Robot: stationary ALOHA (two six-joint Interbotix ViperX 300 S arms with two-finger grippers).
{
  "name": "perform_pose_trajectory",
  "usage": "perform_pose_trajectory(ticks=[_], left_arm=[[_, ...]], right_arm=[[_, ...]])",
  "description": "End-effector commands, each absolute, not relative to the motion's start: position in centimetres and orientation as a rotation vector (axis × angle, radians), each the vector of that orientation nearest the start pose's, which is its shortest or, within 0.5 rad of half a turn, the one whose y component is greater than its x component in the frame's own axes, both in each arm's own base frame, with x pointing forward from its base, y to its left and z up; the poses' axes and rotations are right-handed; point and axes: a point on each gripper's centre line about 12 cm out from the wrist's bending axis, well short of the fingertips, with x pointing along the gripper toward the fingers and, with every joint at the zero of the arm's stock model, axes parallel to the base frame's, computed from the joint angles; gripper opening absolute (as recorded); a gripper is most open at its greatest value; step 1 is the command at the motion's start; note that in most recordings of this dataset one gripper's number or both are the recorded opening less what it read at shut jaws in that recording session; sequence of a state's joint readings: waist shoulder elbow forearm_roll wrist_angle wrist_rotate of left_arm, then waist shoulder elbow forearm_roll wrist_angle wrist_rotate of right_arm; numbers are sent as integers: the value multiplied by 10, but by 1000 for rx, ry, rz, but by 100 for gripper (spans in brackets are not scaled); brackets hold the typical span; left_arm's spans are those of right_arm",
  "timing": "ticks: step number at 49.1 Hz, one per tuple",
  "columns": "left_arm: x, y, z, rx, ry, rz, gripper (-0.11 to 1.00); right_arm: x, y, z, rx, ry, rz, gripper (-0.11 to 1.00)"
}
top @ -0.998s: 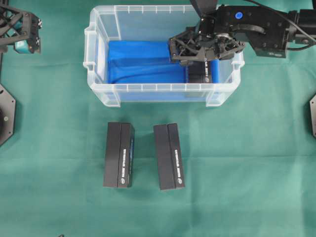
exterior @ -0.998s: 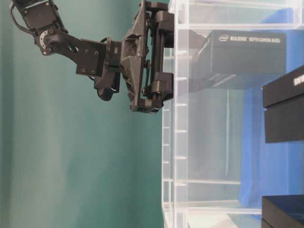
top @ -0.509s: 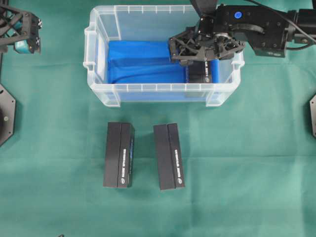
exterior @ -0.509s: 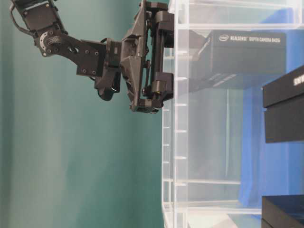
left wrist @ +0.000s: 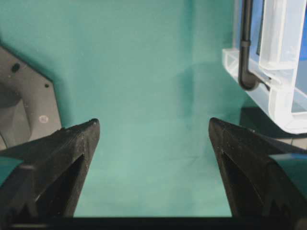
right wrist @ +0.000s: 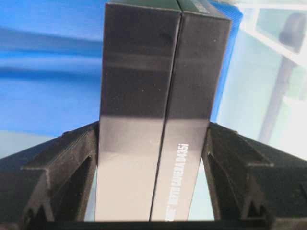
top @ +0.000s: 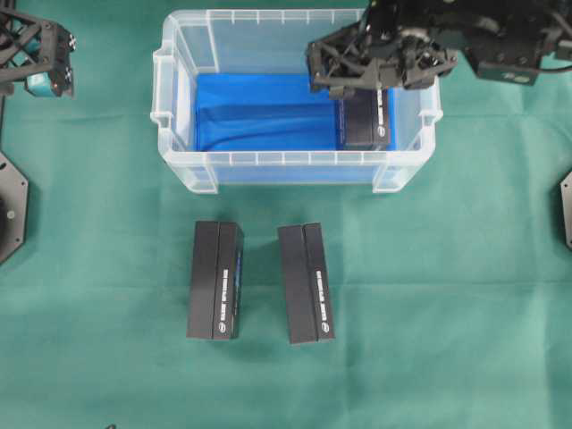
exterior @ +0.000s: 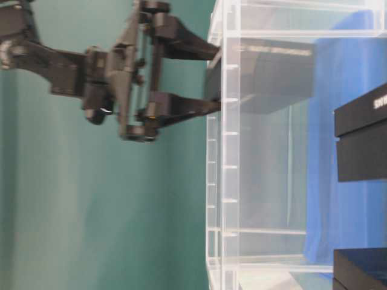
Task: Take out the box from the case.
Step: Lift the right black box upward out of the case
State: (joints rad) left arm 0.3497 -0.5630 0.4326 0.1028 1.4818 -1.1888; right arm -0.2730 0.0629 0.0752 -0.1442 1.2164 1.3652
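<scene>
The case (top: 268, 159) is a clear plastic bin with a blue cloth (top: 259, 112) on its bottom. My right gripper (top: 362, 94) hangs over its right end, shut on a black box (top: 365, 121). In the right wrist view the box (right wrist: 158, 72) stands on end between both fingers of that gripper (right wrist: 153, 125). The table-level view shows the box (exterior: 266, 72) raised off the bottom, its top end past the case's rim (exterior: 224, 181), with the right gripper (exterior: 214, 74) on it. My left gripper (top: 40, 58) is far left, open and empty (left wrist: 153, 122).
Two more black boxes (top: 215, 280) (top: 306, 282) lie side by side on the green cloth in front of the case. A corner of the case (left wrist: 283, 72) shows at the right of the left wrist view. Grey base plates (top: 9, 207) sit at the table's side edges.
My right gripper has risen with the box, lifting it off the blue cloth toward the rim. The left arm has not moved.
</scene>
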Motion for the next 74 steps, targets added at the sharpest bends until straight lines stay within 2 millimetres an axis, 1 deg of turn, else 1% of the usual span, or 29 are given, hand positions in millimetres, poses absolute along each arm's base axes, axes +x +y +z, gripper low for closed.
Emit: perform_pose_trajectory(ticks=[1,12,20,28,39,47,74], left_arm=[[196,84,342,-1139,956,1131,91],[196,84,342,-1141,955,1131,91],[196,84,342,-1144,953,1134,91],[196,84,342,-1155,947,1142,91],[198,84,342,-1159,934,1137,91],[198,84,342,-1161,931,1138,91],[198,84,342,-1158,933,1135,91]], right_arm=[[378,-120,304,1180,869,-1148,66],[370,-115,333,1168,869,-1157,66],[365,-111,358,1172,853,-1147,66],[355,-109,383,1172,843,-1150,66],[346,-107,405,1170,838,-1166,66],[344,-106,410,1170,839,-1170,66],[344,-106,409,1170,839,-1170,66]])
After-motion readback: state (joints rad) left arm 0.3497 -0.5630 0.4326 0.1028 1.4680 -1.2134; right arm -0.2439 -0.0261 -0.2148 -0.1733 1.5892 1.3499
